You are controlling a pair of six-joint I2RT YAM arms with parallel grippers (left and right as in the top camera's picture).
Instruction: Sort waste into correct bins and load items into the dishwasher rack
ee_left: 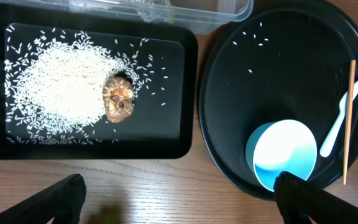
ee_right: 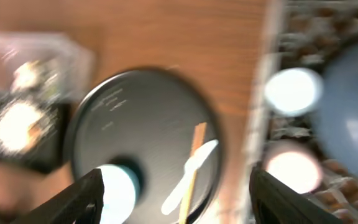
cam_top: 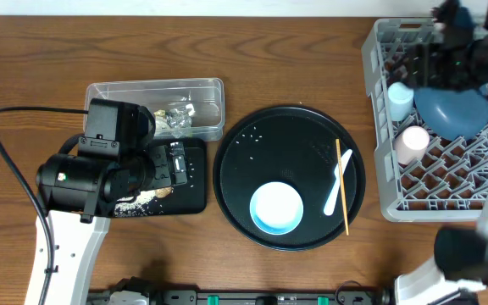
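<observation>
My right wrist view is smeared throughout: the round black plastic tray [ee_right: 142, 124] and the square grey lattice rack [ee_right: 291, 31] are soft shapes, and I can't tell what lies in the clear rectangular plastic tub [ee_right: 42, 46]. Overhead, the left arm [cam_top: 91, 174] covers most of the shallow black rectangular tray [cam_top: 195, 199]; the right arm [cam_top: 464, 51] hides the rack's far corner and part of the dark blue plate [cam_top: 451, 114]. The left wrist view crops the tub at the top.
</observation>
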